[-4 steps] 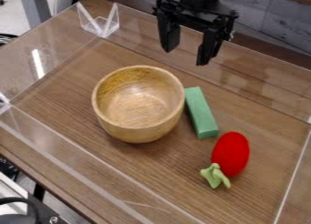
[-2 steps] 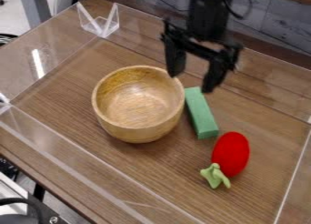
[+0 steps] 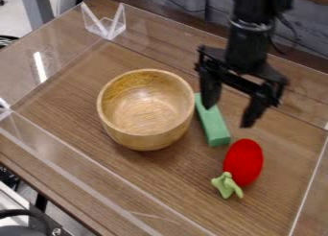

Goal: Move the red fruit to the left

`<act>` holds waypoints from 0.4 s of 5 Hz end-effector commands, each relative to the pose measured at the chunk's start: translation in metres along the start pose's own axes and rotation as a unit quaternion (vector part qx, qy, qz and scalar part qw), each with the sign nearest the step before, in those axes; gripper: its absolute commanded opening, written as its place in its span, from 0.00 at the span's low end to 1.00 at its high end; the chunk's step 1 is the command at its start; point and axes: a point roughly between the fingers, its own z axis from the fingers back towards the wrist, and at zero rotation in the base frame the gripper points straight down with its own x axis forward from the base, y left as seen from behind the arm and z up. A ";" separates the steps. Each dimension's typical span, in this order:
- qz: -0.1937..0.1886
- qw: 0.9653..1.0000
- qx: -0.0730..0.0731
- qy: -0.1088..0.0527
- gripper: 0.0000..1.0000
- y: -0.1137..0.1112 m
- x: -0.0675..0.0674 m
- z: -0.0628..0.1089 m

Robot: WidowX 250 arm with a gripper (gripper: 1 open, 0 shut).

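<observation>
Gripper (image 3: 233,104) pointing down, jaws wide apart and empty; red fruit (image 3: 243,161) just below it, green block (image 3: 212,120) beside its left finger, bowl (image 3: 146,108) farther left.

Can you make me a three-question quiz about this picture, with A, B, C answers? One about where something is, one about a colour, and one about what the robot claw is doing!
1. Where is the strawberry?
A. Inside the bowl
B. On the table, right of the block in the picture
C. In the claw

2. What colour is the block?
A. Green
B. Blue
C. Yellow

3. What is the gripper doing?
A. Squeezing the strawberry
B. Holding the bowl
C. Open and holding nothing

Answers:
1. B: the strawberry lies on the wood of the table, past the block, and the bowl is empty.
2. A: the long block beside the bowl is green.
3. C: its fingers stand apart above the block and strawberry, with nothing between them.
</observation>
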 end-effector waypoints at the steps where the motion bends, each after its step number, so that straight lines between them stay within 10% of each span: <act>1: 0.027 0.999 -0.005 -0.024 1.00 -0.025 -0.010 0.003; 2: 0.052 0.998 -0.004 -0.033 1.00 -0.044 -0.017 -0.009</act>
